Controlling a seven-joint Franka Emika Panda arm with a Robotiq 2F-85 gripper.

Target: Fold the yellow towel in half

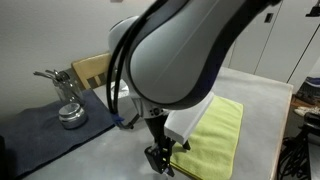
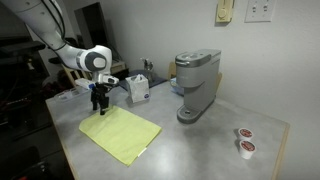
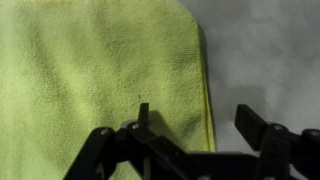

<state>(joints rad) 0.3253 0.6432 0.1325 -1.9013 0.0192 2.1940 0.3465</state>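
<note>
Nearest the wrist cam: gripper (image 3: 200, 122), jaws spread wide, nothing held. One fingertip (image 3: 143, 112) is seen over cloth, the other over bare grey table (image 3: 265, 55).

Yellow towel (image 3: 90, 70) is laid flat and single-layer on the table, hemmed edge running between the jaws, one corner a little way ahead. Contact w/ cloth can't be told from the wrist view. In both exterior views the gripper (image 1: 160, 156) (image 2: 99, 100) is placed at the towel's (image 1: 222, 128) (image 2: 120, 135) edge, on the side twd the dark grey mat (image 1: 45, 125). Tissue box (image 2: 139, 90) and coffee machine (image 2: 196, 85) are well apart from it.

Step judged: edge pick, fold not yet begun.

- Jaws to be lowered till the table is met, then closed so only the hem is pinched.
- Cloth is thin; slip likely if too little is caught.
- Lift to be kept low, edge carried straight across to the far hem.
- Corners to be matched before release.
</note>
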